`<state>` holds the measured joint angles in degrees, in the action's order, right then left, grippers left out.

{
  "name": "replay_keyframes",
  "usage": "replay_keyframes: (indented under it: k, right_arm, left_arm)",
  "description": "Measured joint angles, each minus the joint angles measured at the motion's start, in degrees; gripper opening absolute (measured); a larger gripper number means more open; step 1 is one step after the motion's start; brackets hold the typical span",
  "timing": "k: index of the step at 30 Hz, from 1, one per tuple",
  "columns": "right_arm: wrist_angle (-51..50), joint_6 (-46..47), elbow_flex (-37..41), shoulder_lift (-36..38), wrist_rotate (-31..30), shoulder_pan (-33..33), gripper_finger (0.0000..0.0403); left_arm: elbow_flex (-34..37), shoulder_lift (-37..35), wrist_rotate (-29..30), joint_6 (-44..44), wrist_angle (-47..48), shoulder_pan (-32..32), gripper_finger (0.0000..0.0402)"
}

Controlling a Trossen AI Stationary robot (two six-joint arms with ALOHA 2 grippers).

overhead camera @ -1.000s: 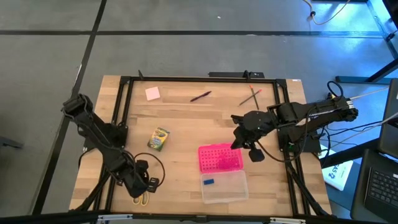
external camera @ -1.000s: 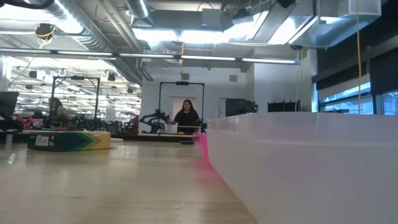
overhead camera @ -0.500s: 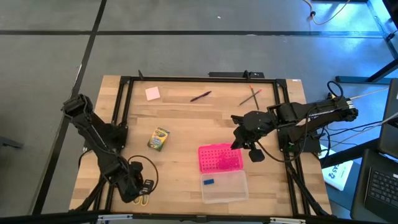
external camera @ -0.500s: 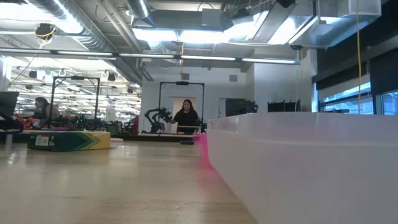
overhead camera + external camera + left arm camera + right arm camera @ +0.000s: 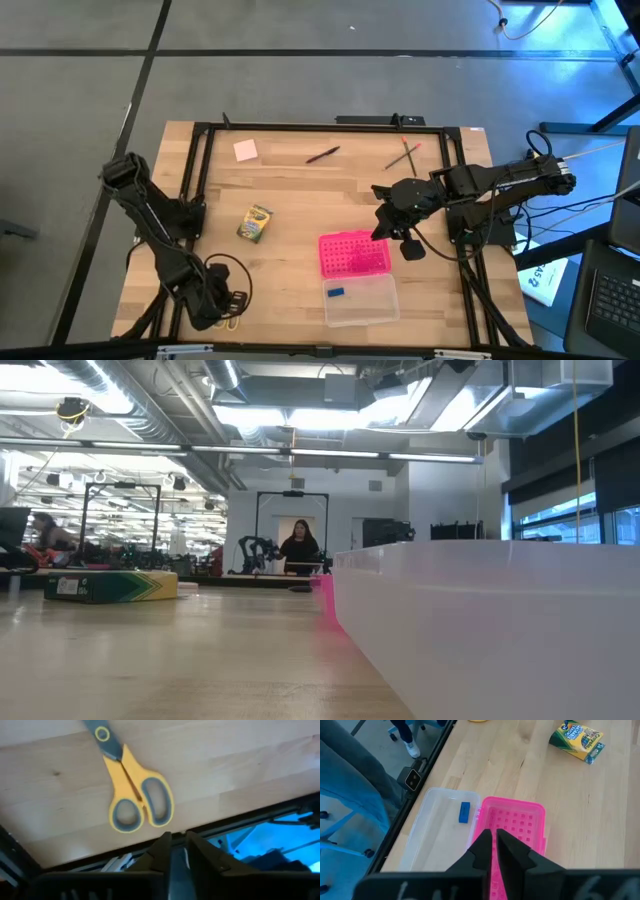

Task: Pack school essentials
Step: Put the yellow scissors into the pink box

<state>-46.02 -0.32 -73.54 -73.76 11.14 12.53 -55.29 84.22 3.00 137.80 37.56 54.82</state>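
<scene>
Left gripper [image 5: 222,305] shifted toward near-left table corner since earlier frame, now over yellow-handled scissors [image 5: 133,795]; fingers slightly open and opening, empty (eraser [image 5: 335,292] already in case [image 5: 375,310]). Grasp step ahead: needs wider opening, descent onto handles

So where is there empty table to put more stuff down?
The biggest bare stretch of the table runs between the crayon box and the pink lid, up to the pen. The near left corner is crowded: the left end effector hangs over the scissors.
</scene>
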Motion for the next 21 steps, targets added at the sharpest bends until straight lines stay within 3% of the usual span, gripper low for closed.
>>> replay_keyframes:
  k: [11, 21]
  right_arm:
    - [0.00, 0.02, 0.00, 0.00, 0.00, 0.00, 0.0030]
    - [0.02, 0.00, 0.00, 0.00, 0.00, 0.00, 0.0030]
  left_arm:
    - [-0.02, 7.10, -2.34, -0.94, -5.26, -0.54, 0.0179]
    - [-0.02, 11.10, -2.75, -0.40, -7.81, -1.17, 0.0191]
